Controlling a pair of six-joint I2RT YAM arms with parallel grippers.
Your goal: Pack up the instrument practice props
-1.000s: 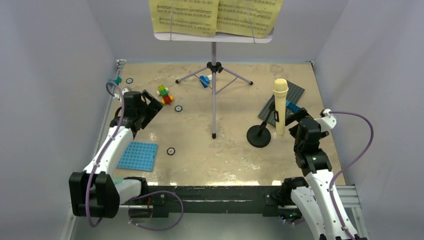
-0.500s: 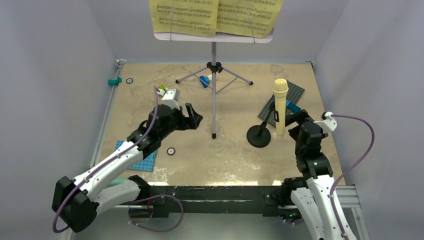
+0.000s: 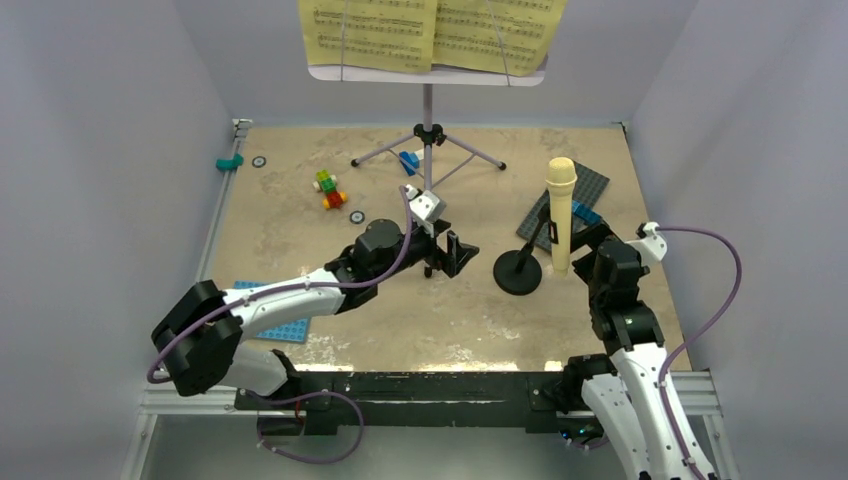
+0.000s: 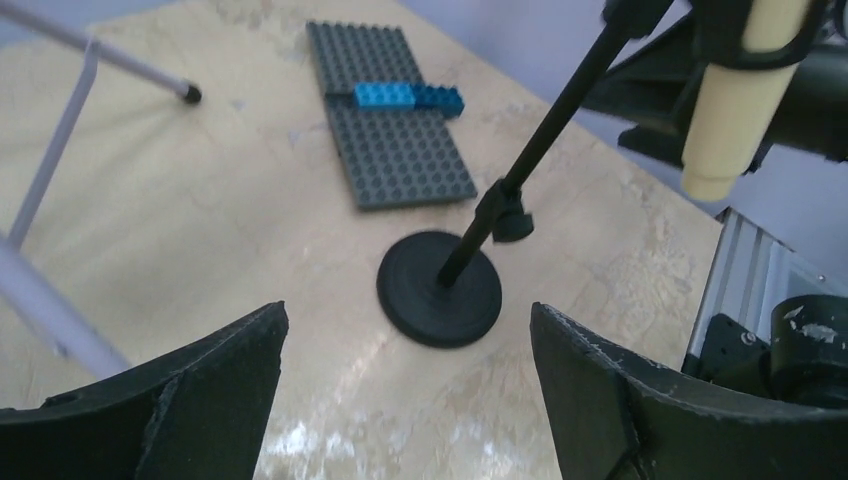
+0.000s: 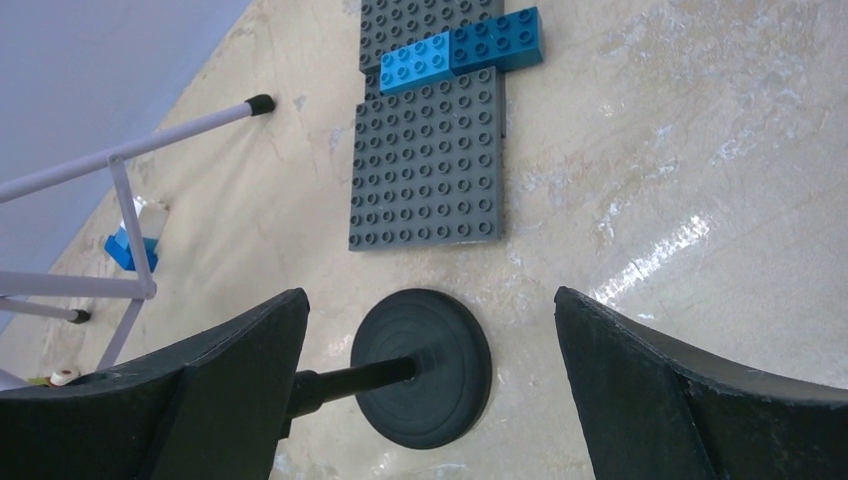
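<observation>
The cream toy microphone [image 3: 560, 215] stands upright in the black round-base mic stand [image 3: 517, 272] at the table's right. My left gripper [image 3: 462, 252] is open and empty just left of the base, which lies ahead between its fingers in the left wrist view [image 4: 440, 288]. My right gripper [image 3: 590, 238] is open beside the microphone, with the base [image 5: 425, 368] showing between its fingers. The tripod music stand [image 3: 427, 180] stands at the back centre. Its pale lilac desk [image 3: 427, 73] carries the yellow sheet-music pages [image 3: 430, 35].
A grey baseplate [image 3: 580, 192] with blue bricks [image 5: 465, 50] lies behind the mic stand. A blue baseplate [image 3: 285, 318] lies at front left under my left arm. Colourful bricks [image 3: 328, 190] and a blue brick [image 3: 409, 162] lie near the tripod legs. Walls close in three sides.
My left arm has swung from the table's left side across to the right, ending just left of the mic stand base. My right gripper has barely moved.
</observation>
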